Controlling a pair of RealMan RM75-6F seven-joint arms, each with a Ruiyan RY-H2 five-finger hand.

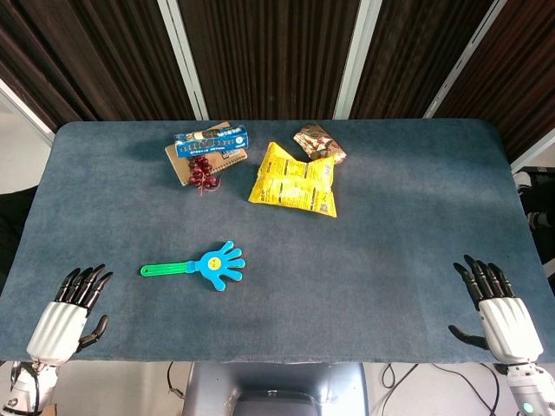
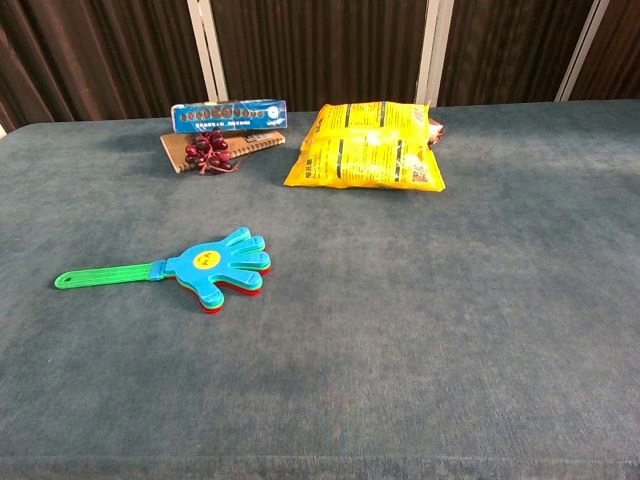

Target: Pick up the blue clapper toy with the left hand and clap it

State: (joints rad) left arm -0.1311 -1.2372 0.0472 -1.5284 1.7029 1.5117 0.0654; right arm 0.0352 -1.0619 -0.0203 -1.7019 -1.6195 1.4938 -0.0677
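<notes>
The blue clapper toy (image 1: pixel 208 263) (image 2: pixel 195 270) lies flat on the blue-grey table (image 1: pixel 390 243), left of centre. It is hand-shaped with a yellow smiley disc, and its green handle points left. My left hand (image 1: pixel 68 314) is held above the table's near left corner, fingers apart, holding nothing, a good way left of the handle's tip. At the near right corner my right hand (image 1: pixel 498 308) is likewise open and holds nothing. Neither hand appears in the chest view.
At the back stand a yellow snack bag (image 1: pixel 295 180) (image 2: pixel 365 146), a brown wrapper (image 1: pixel 318 141), a blue box (image 1: pixel 211 138) (image 2: pixel 228 115) on a brown notebook (image 1: pixel 201 161), and dark red grapes (image 1: pixel 201 172) (image 2: pixel 205 153).
</notes>
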